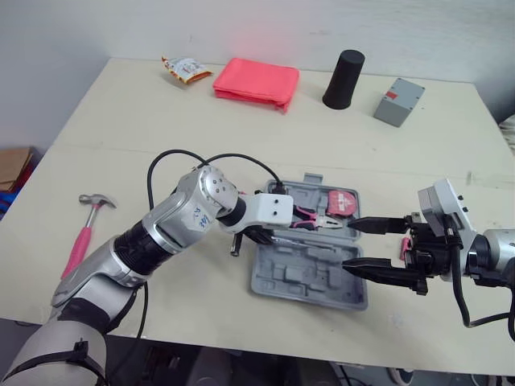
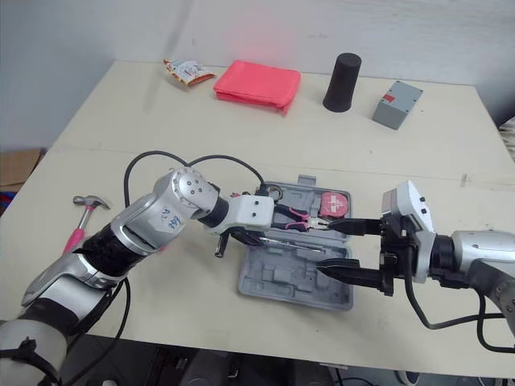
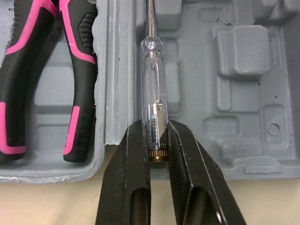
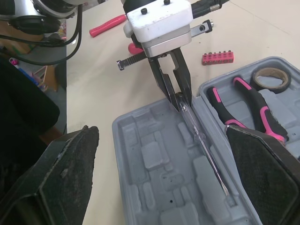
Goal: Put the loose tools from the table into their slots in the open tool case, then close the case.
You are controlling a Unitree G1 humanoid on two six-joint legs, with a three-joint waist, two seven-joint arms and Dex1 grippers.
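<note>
The grey tool case (image 1: 298,277) lies open at the table's front middle. Pink-and-black pliers (image 1: 310,219), a red tape measure (image 1: 342,201) and a roll of tape (image 4: 272,78) sit in its far half. My left gripper (image 3: 158,140) is shut on the clear handle of a screwdriver (image 3: 151,70), which lies along the ridge between the case's two halves, shaft pointing into the case. At the case's right edge my right gripper (image 1: 352,245) is open with nothing between its fingers. A pink-handled hammer (image 1: 84,233) lies far left. A red bit holder (image 4: 218,57) lies on the table beside the case.
Along the far side of the table are a snack packet (image 1: 186,69), a folded pink cloth (image 1: 256,82), a black cylinder (image 1: 344,79) and a grey box (image 1: 398,101). A black cable (image 1: 173,157) loops over my left arm.
</note>
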